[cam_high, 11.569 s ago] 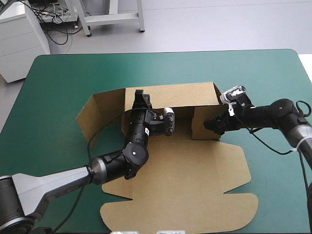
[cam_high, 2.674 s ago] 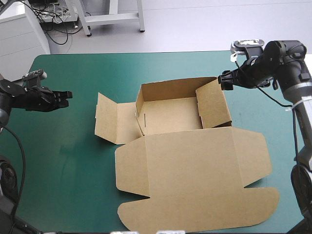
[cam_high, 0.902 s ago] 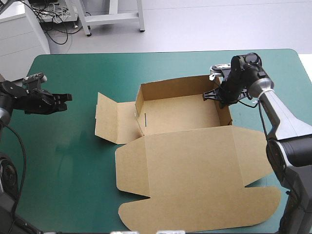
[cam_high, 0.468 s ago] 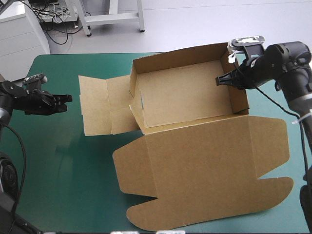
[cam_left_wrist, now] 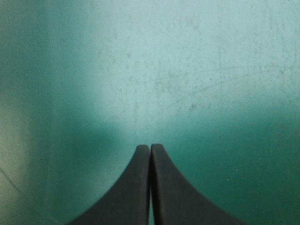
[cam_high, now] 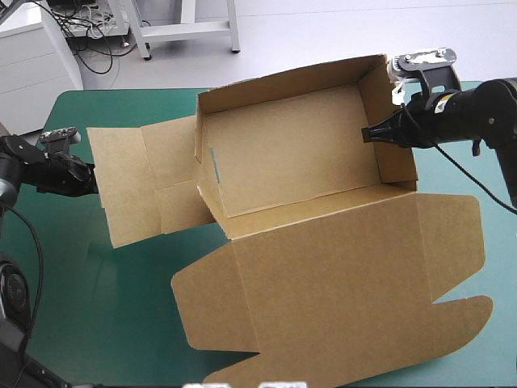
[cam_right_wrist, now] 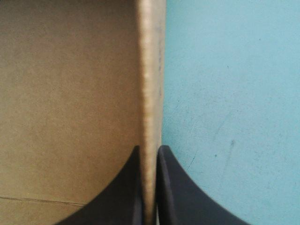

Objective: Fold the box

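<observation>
The brown box [cam_high: 291, 153] is an open tray with raised walls, lifted off the table and tilted. Its lid [cam_high: 347, 283] lies flat toward the front, and a side flap [cam_high: 129, 186] spreads out to the left. My right gripper [cam_high: 373, 133] is shut on the tray's right wall [cam_right_wrist: 150, 70], one black finger inside and one outside [cam_right_wrist: 149, 149]. My left gripper [cam_left_wrist: 150, 146] is shut with nothing in it, over bare cover near the table's left edge. In the high view the box's left flap hides its tips.
The teal-green cover [cam_high: 81, 323] shows bare at the left and front left of the box, and in a strip [cam_high: 493, 174] along the right edge. The lid's front corners reach close to the table's front edge.
The right gripper has raised the box by its right wall, and it now looms larger and tilted. The left flap has swung out over the left gripper's tips. The left arm has moved from over the box out to the table's left edge.
</observation>
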